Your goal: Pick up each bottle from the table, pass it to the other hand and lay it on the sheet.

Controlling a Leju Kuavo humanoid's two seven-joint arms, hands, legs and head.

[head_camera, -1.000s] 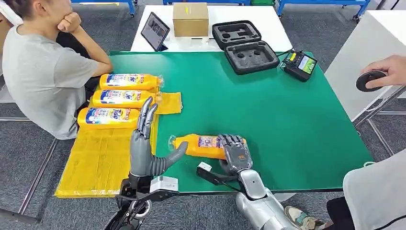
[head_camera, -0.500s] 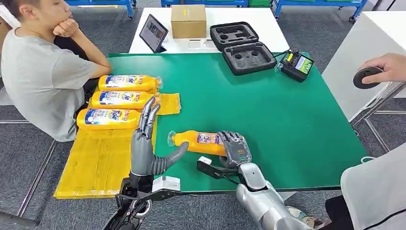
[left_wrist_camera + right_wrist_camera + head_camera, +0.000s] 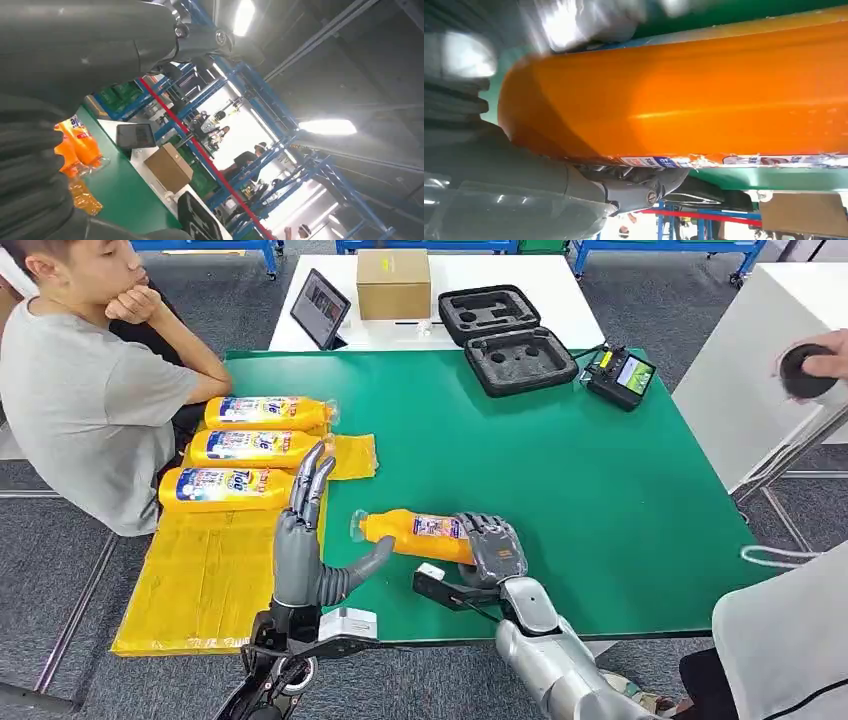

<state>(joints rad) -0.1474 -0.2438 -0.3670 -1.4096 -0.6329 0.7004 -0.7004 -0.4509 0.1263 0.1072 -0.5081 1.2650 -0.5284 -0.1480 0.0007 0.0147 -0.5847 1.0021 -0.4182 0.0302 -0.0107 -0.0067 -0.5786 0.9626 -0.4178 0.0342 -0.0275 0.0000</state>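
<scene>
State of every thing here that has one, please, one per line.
Right hand: grips the fourth bottle.
Fourth bottle: lying sideways, held.
Left hand: raised, fingers apart, holding nothing.
Three bottles: lying on the yellow sheet.
Foam case: open.

Right hand: grips orange bottle lying on green table.
Left hand: fingers spread, beside the cap.
Yellow sheet: carries three bottles.

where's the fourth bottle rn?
Head view: the fourth bottle lies on the green table, gripped by the right robot hand, just right of the open left robot hand.
</scene>
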